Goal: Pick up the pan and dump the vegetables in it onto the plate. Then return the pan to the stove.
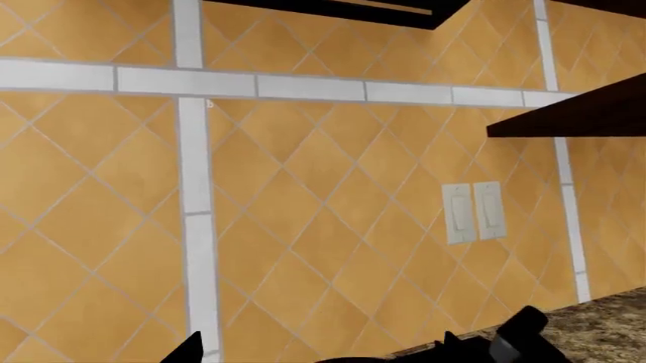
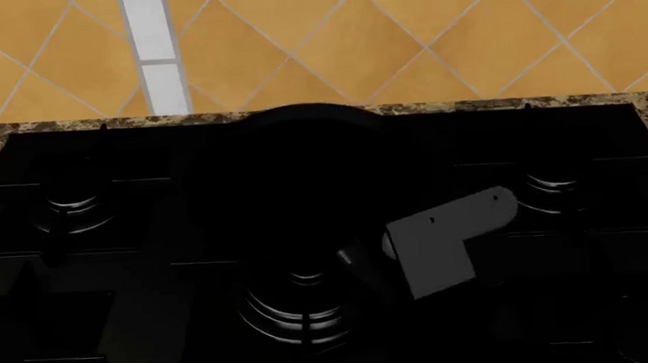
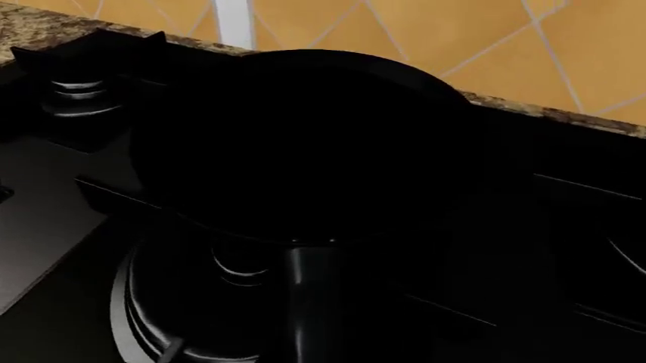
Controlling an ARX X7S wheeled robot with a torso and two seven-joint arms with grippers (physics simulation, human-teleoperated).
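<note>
One arm reaches over the pan [image 2: 312,161] handle.

Counts: 1 pan [image 2: 312,174] on 1 stove [image 2: 108,330]. Around the pan, 4 burners [image 2: 298,305] visible in head view. Wall above the stove: 2 light switches [image 1: 473,212], side by side.
</note>
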